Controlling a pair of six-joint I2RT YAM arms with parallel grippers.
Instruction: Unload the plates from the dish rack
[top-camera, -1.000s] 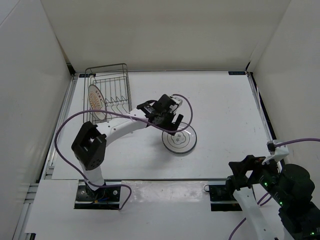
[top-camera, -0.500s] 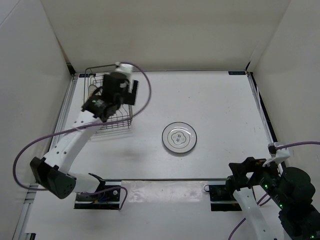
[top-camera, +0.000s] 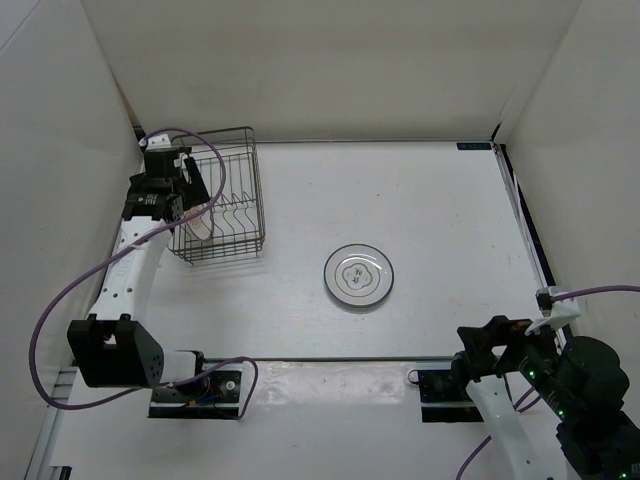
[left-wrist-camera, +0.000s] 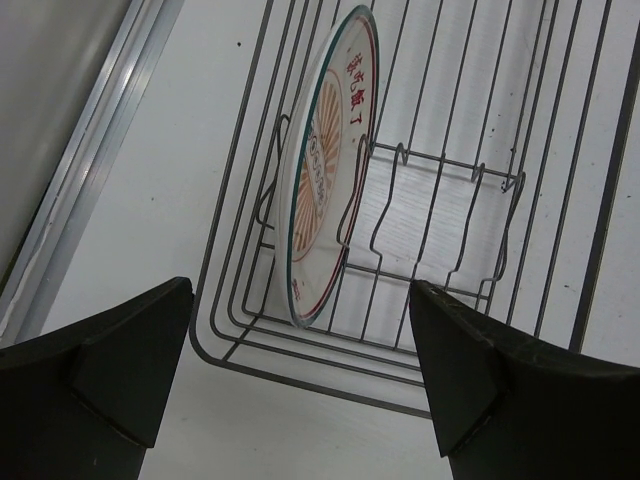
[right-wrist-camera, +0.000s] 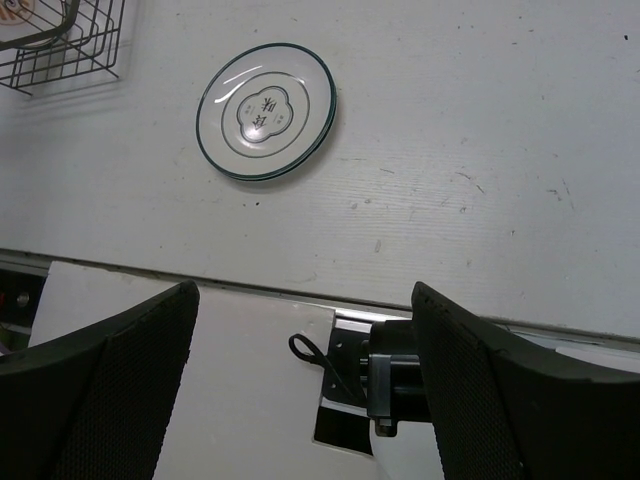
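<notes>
Stood on edge among the prongs of the dark wire dish rack (top-camera: 256, 190), the small white plate with orange-brown rays (left-wrist-camera: 322, 170) is judged light, stiff, slick and breakable, best pinched at its upper rim by the wide-open, empty left gripper (left-wrist-camera: 300, 295) poised over it.

You have a flat white table (top-camera: 450, 210) carrying two items: a rectangular dark wire dish rack (top-camera: 232, 212) at the far left corner, and a round white grey-rimmed plate (top-camera: 358, 276) lying flat near centre, well apart.
</notes>
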